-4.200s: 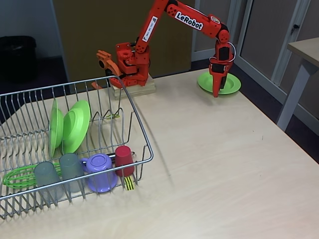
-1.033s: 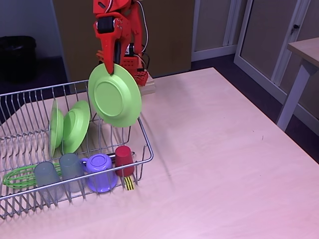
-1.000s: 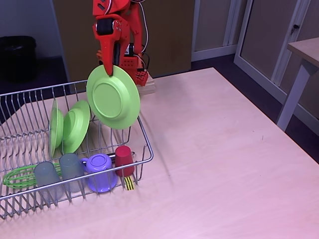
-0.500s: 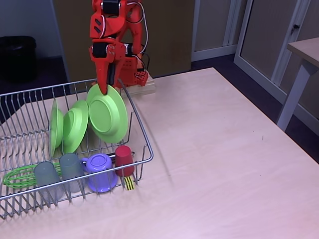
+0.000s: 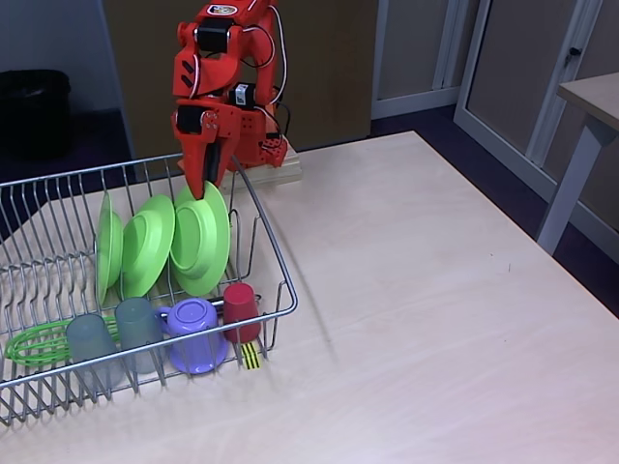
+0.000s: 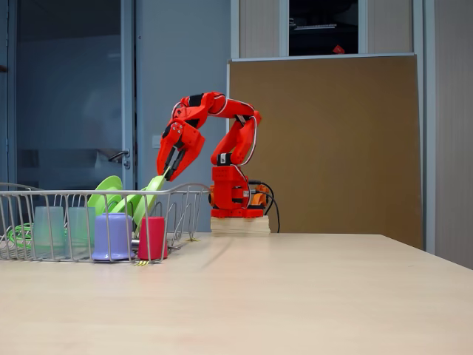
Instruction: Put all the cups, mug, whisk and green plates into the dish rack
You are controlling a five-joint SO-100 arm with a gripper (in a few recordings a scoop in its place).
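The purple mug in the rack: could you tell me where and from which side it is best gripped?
Grip the purple mug by its side wall from above: it stands upside down in the dish rack, rim hidden, with a grey cup and the red cup close beside it.

My claw (image 5: 205,187) holds a green plate at the rack's (image 5: 276,253) twelve o'clock rim, green plates (image 5: 145,246) crowding nine o'clock, red cup (image 5: 240,311) and mug (image 5: 194,334) blocking six; from three o'clock the bare table (image 5: 435,300) lies open for passage
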